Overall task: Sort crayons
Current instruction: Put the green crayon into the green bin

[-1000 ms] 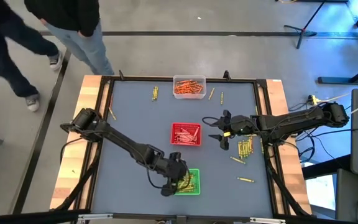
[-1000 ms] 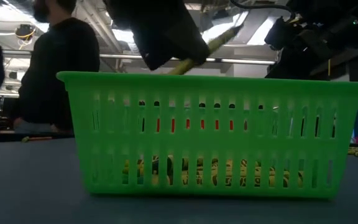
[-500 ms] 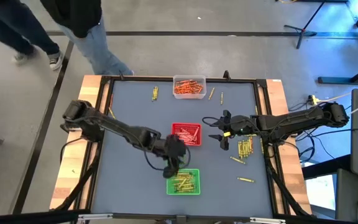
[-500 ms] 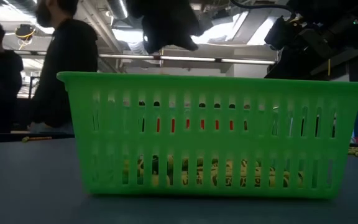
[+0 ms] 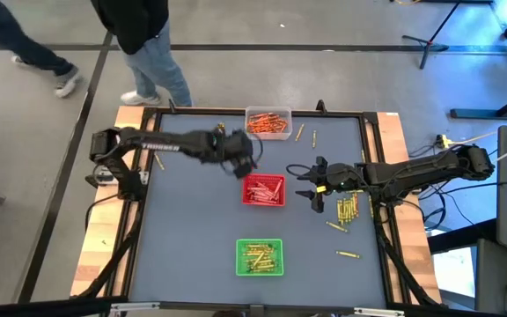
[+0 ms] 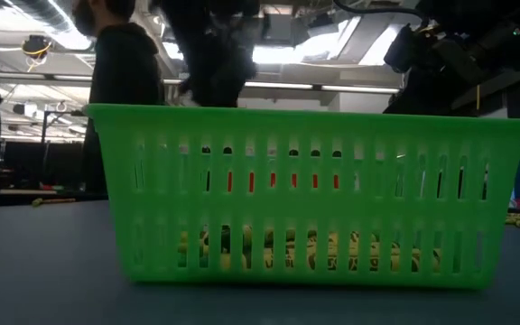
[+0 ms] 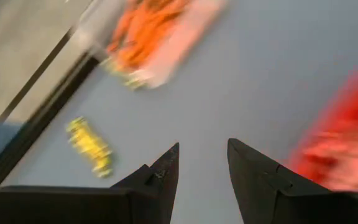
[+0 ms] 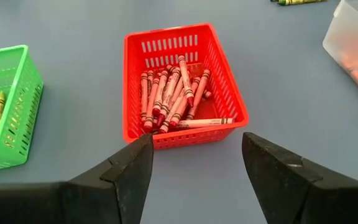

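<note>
While my left claw (image 5: 246, 164) hangs empty with jaws apart, I judge the loose yellow crayons (image 5: 220, 132) on the tabletop (image 5: 192, 238) light, stiff, rolling; pinch mid-stick.

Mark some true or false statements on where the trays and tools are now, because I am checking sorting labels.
1. The square red plastic tray holds red crayons. True.
2. The left tool grips a crayon. False: nothing sits between its parted fingers.
3. The right tool hovers beside the red tray, open. True.
4. The square green plastic tray holds orange crayons. False: they are yellow-green.
5. Loose yellow-green crayons lie near the right tool. True.
</note>
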Controlling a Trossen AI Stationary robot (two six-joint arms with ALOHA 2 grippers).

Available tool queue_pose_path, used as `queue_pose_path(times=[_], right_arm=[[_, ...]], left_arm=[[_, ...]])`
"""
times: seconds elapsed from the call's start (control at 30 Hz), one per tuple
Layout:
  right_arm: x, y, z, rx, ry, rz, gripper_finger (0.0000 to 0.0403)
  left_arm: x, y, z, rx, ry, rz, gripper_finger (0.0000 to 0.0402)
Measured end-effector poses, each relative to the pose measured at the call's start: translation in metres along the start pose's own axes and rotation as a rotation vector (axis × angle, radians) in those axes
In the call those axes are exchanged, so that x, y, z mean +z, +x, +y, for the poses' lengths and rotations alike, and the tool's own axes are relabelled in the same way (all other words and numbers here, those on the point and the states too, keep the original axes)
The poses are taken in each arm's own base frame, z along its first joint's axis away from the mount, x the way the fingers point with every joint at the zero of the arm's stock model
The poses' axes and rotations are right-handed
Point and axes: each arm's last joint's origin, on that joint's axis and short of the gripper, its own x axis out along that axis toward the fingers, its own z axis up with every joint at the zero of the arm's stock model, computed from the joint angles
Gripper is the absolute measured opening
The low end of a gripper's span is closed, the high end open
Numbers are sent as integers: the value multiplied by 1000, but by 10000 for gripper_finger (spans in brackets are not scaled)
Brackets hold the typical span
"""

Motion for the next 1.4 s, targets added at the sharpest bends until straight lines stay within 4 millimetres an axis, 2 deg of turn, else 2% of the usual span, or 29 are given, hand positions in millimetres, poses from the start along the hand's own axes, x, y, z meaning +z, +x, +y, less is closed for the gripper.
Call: queue_pose_path(times=[0.13, 0.27, 0.53, 0.67, 0.8, 1.07, 1.4], right_arm=[[0, 0, 0, 0, 9, -1, 243], [1, 0, 0, 1, 10, -7, 243], [6, 0, 1, 8, -25, -63, 243], [7, 0, 1, 7, -80, -68, 243], [7, 0, 1, 4, -146, -69, 243], [7, 0, 1, 2, -172, -77, 243], [8, 0, 1, 2, -167, -82, 243]], left_arm=[[10, 26, 46, 93, -72, 65, 121], [13, 45, 88, 88, -169, 126, 121], [-5, 78, 162, 77, -355, 206, 121], [-15, 91, 188, -37, -458, 197, 121], [-22, 106, 201, -92, -508, 221, 121], [-40, 143, 198, -85, -515, 337, 121], [-45, 154, 194, -104, -522, 364, 121]])
